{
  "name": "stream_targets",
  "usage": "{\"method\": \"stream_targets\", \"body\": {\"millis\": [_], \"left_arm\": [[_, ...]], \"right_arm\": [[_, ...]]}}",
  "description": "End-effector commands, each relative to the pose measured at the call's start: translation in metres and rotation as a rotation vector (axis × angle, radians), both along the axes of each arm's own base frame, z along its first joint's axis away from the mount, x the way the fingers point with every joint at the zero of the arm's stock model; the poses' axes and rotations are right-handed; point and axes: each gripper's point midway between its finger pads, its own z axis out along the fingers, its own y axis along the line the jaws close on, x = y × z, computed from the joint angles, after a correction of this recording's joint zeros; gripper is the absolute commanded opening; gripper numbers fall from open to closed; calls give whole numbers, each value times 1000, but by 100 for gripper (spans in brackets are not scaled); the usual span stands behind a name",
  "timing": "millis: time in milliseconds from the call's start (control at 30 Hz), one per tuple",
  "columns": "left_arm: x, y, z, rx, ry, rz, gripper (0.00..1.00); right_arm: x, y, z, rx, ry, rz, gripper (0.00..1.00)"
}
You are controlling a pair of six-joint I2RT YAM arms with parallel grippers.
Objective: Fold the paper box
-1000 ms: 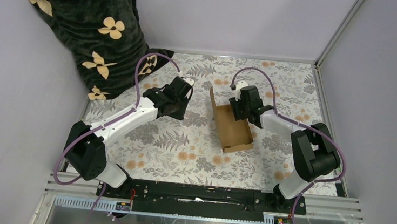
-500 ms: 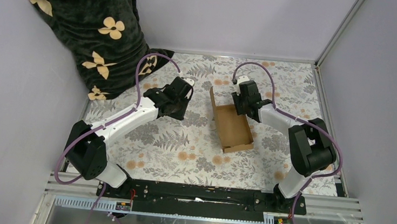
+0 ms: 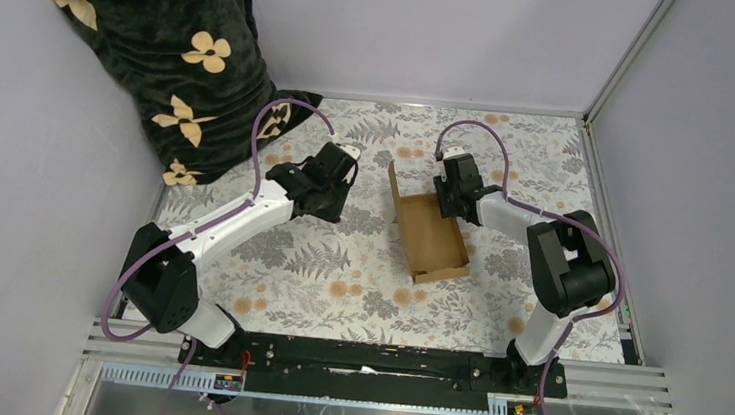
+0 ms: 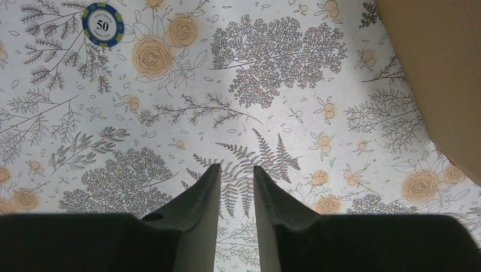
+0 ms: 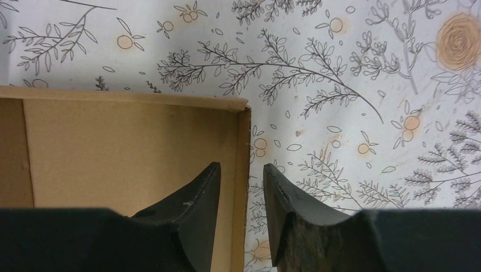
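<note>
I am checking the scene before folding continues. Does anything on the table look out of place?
A blue poker chip marked 50 lies alone on the floral table cover, apart from the paper box; it has no part in folding. A black flower-print cloth is heaped in the far left corner. The box looks undamaged.

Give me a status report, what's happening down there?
Left gripper open, empty. Right gripper open, straddling box wall. Box an open tray. Chip apart from box, nothing blocking.
</note>
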Motion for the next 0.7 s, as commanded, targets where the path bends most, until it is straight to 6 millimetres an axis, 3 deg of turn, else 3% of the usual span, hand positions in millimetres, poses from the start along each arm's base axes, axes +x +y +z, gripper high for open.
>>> {"method": "stream_targets", "body": {"millis": [0, 133, 400, 533, 667], "left_arm": [[7, -4, 13, -2, -36, -16, 34], [8, -5, 14, -3, -39, -19, 34], [6, -4, 15, -8, -40, -21, 34], [3, -3, 16, -15, -41, -19, 34], [0, -2, 16, -20, -42, -19, 34]], "right_arm": [[3, -5, -3, 11, 5, -58, 39], [1, -8, -3, 25, 15, -96, 32], [-11, -24, -6, -6, 108, -303, 5], [-35, -39, -6, 27, 131, -494, 0], [-73, -35, -10, 221, 157, -731, 1]]}}
